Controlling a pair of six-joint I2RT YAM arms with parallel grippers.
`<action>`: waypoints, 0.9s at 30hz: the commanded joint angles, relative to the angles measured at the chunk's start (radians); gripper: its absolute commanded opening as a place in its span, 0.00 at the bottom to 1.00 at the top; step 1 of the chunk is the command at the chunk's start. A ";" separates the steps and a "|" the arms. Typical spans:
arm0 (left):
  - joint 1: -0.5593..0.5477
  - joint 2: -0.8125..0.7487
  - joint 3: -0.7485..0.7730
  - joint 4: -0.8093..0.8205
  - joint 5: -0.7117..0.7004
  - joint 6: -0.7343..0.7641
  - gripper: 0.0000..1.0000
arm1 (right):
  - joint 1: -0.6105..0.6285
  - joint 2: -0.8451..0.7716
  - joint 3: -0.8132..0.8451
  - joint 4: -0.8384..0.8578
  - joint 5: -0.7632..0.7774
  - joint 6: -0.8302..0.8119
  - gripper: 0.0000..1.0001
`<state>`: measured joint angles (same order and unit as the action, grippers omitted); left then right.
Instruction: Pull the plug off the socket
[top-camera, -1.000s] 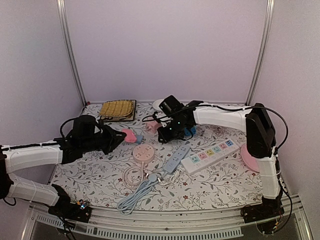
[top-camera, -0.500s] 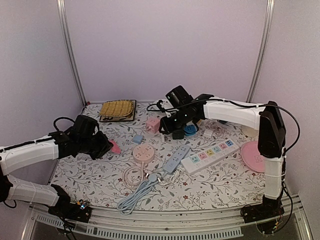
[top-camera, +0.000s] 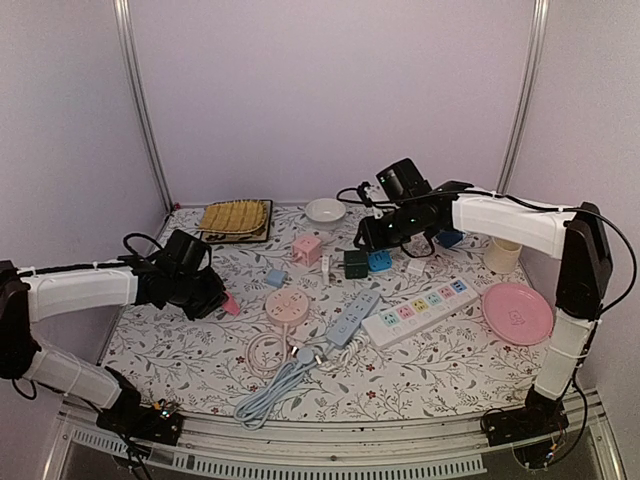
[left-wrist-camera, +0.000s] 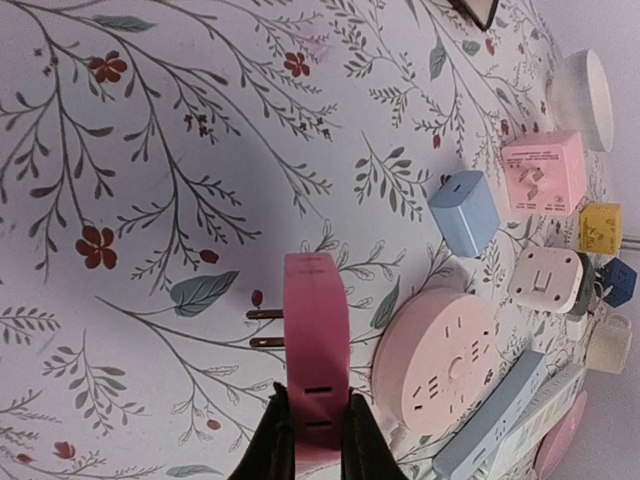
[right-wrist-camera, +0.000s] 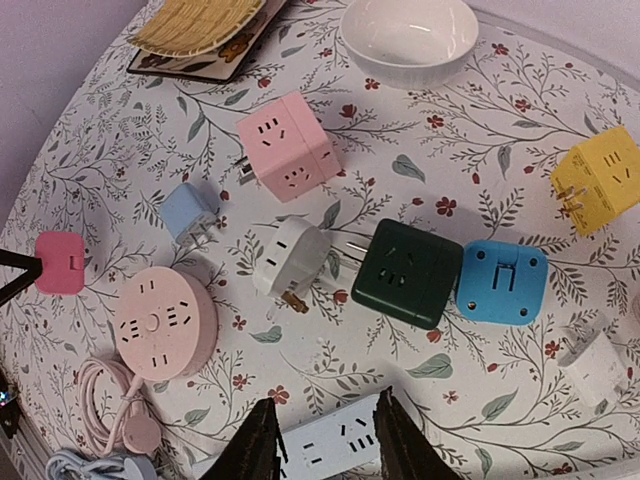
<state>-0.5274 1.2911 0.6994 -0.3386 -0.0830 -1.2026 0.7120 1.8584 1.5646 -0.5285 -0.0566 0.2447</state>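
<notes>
My left gripper (top-camera: 216, 296) is shut on a flat pink plug (left-wrist-camera: 315, 330). Its two metal prongs stick out free to the left, just over the cloth. In the top view the plug (top-camera: 231, 305) is at the left, apart from every socket. The pink cube socket (top-camera: 306, 248) sits at mid-table and also shows in the right wrist view (right-wrist-camera: 288, 147). A small light blue cube (left-wrist-camera: 465, 212) lies between them. My right gripper (right-wrist-camera: 325, 410) is open and empty, high above the pale blue power strip (right-wrist-camera: 335, 445).
A round pink socket (top-camera: 287, 306) with a coiled cord lies near the plug. A dark green cube (right-wrist-camera: 413, 271), a blue cube (right-wrist-camera: 503, 282), a white adapter (right-wrist-camera: 291, 257) and a yellow cube (right-wrist-camera: 600, 180) are scattered about. A white power strip (top-camera: 420, 310), pink plate (top-camera: 517, 312), bowl (top-camera: 325, 211) and mat (top-camera: 236, 217) also lie there.
My left arm has drawn back to the left with the pink plug. My right arm has lifted and moved right, away from the pink cube socket.
</notes>
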 joint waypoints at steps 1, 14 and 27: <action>0.013 0.063 0.056 0.013 0.018 0.046 0.11 | -0.040 -0.094 -0.082 0.047 0.020 0.035 0.34; 0.013 0.159 0.180 0.001 0.010 0.144 0.64 | -0.144 -0.264 -0.286 0.099 0.011 0.098 0.39; 0.038 0.148 0.272 0.009 -0.023 0.292 0.97 | -0.222 -0.373 -0.384 0.135 0.060 0.144 1.00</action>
<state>-0.5171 1.4555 0.9501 -0.3363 -0.0895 -0.9855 0.5186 1.5463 1.2228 -0.4274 -0.0360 0.3737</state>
